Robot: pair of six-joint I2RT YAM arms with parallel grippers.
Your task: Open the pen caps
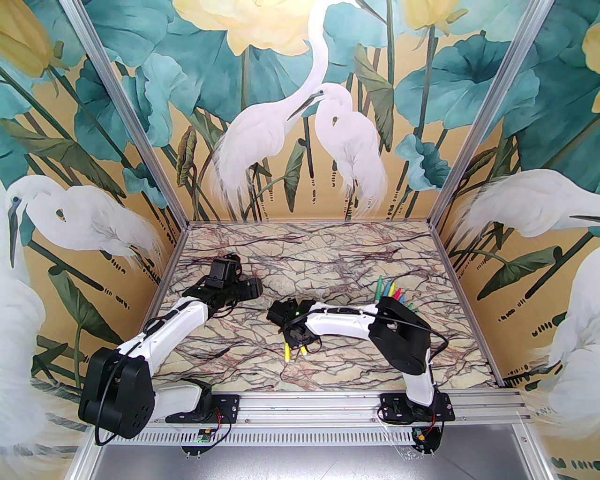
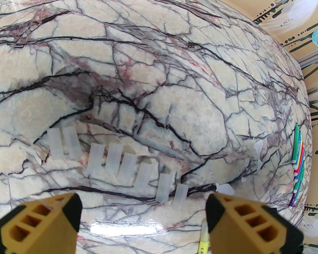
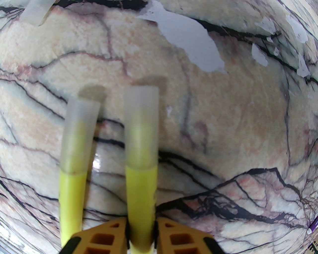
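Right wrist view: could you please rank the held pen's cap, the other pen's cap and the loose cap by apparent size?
1. The held pen's cap and the other pen's cap: alike, unranked.
2. The loose cap, distant, cropped.

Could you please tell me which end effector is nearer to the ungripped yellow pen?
Right. The right end effector, shut on the other yellow pen, sits right beside the ungripped yellow pen; the left end effector hangs open farther off, facing the loose caps.

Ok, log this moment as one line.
right gripper: shut on yellow pen, cap on | left gripper: open | loose caps: in a row
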